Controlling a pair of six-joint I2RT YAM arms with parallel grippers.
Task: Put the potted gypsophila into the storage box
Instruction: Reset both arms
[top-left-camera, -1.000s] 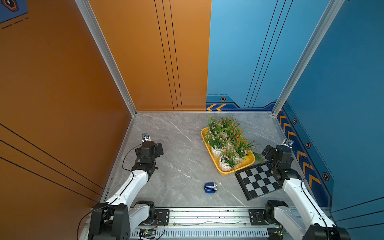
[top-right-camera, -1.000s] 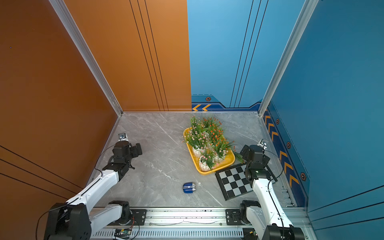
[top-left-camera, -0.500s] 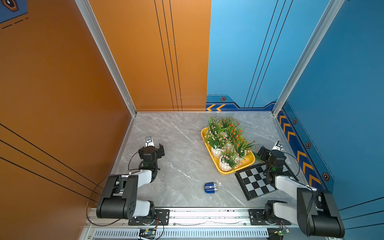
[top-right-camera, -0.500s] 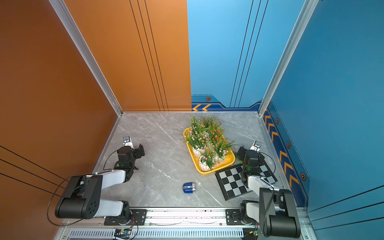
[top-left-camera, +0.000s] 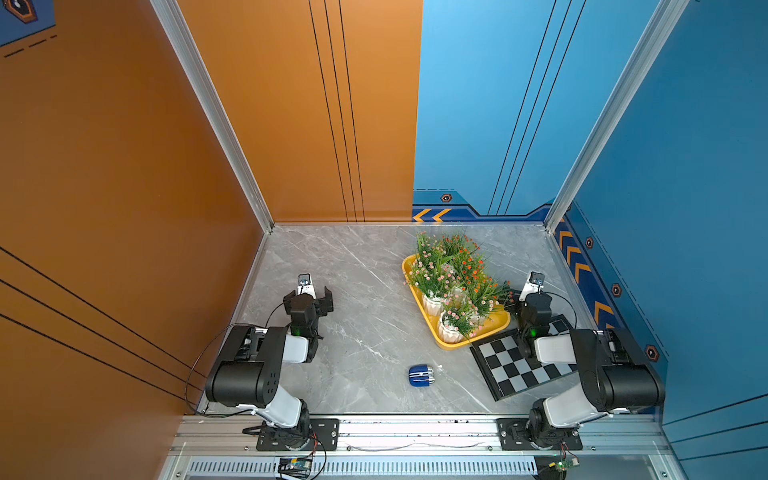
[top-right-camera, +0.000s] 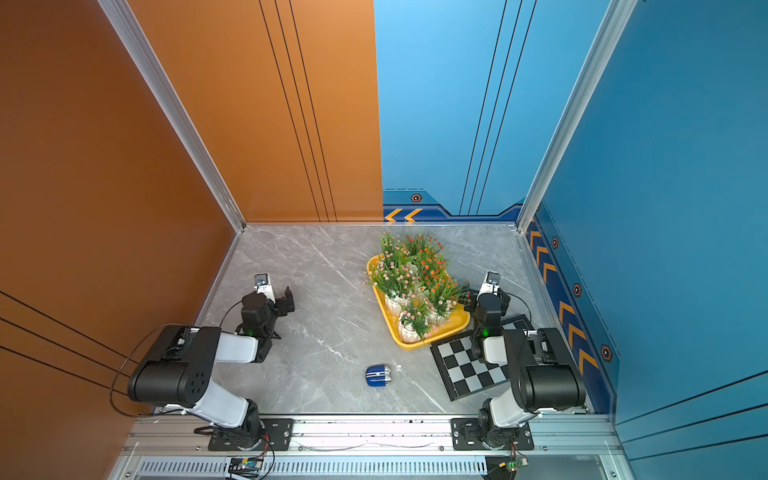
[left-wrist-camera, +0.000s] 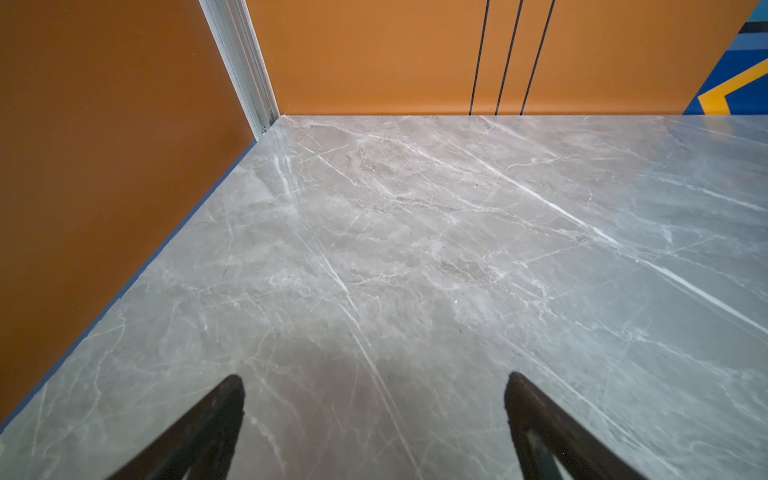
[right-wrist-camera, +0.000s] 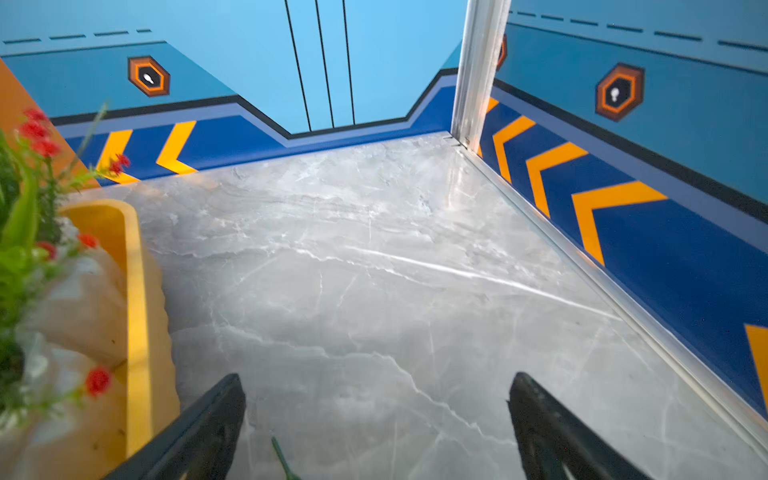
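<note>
— Where are the potted gypsophila (top-left-camera: 434, 276)?
— Inside the yellow storage box (top-left-camera: 494, 326), toward 2 o'clock on the counter (top-left-camera: 365, 291).
— And the pincers?
— Both are spread wide, holding nothing. The left pincer (left-wrist-camera: 374, 380) is near 9 o'clock. The right pincer (right-wrist-camera: 376, 380) is just beside the box, at its 3 o'clock.

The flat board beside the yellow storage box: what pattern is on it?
Black-and-grey checks cover the board, seen best in a top view.
</note>
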